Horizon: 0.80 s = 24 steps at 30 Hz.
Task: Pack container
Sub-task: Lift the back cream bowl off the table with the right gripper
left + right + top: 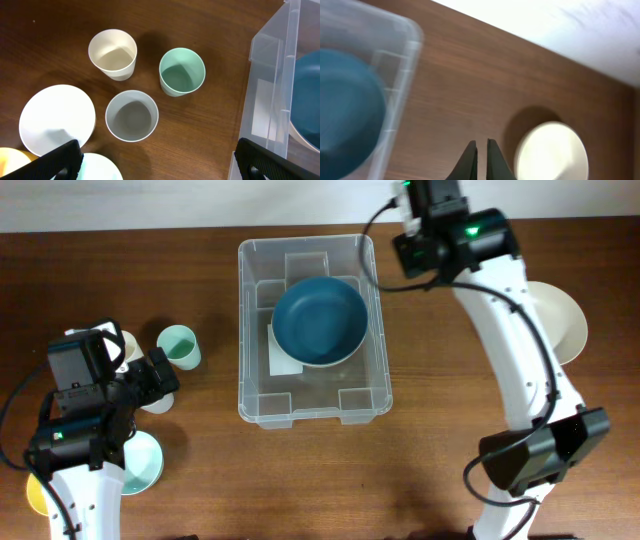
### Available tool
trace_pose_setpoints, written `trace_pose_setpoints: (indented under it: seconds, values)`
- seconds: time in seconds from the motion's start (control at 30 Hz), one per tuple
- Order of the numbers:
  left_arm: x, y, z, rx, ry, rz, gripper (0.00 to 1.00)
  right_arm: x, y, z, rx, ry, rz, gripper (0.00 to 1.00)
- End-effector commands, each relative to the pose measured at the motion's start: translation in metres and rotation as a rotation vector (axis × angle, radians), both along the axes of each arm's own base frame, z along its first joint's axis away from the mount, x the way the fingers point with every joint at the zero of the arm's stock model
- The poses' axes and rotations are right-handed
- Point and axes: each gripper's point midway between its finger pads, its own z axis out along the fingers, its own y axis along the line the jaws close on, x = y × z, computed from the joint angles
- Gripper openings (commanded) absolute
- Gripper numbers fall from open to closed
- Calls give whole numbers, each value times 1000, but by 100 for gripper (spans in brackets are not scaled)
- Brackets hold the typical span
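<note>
Only the left wrist view shows the cream cup (113,54), mint cup (182,71) and grey cup (132,116) whole, smooth and round, beneath the widely spread left claw (157,163). The clear, round-cornered plastic container (316,406) sits mid-table holding a glossy blue bowl (320,320). Past its far right corner the outstretched right claw (481,155) is pressed together, empty.

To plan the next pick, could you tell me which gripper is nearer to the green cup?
Left. The left gripper sits just beside the green cup; the right gripper is far beyond the container.
</note>
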Motion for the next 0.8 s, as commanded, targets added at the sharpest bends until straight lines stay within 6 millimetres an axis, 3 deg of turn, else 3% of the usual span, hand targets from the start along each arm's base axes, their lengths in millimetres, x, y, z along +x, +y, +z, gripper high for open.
trace_pose_setpoints:
  seconds: [0.0, 0.1, 0.17, 0.23, 0.3, 0.33, 0.4, 0.67, 0.77]
  values:
    - [1, 0, 9, -9, -26, 4, 99, 2, -51, -14, 25, 20, -181, 17]
    - [1, 0, 9, -9, -26, 4, 99, -2, -61, -34, 126, 91, -174, 49]
    - [1, 0, 9, -9, -26, 4, 99, -5, -65, -46, 188, 130, -168, 56]
    - [1, 0, 9, -9, -26, 4, 99, -5, -73, -57, 217, 145, -182, 55]
    - [1, 0, 9, -9, -26, 3, 99, -2, -89, -70, 226, 140, -239, 76]
    - [1, 0, 9, -9, -26, 3, 99, -2, -95, -75, 236, 137, -266, 79]
    - [1, 0, 9, -9, -26, 3, 99, 1, -109, -91, 257, 135, -329, 99]
    - [1, 0, 9, -10, -27, 3, 99, -18, -158, -181, 201, 242, -577, 99]
    - [1, 0, 9, -10, -27, 3, 99, -24, -164, -212, 157, 303, -606, 99]
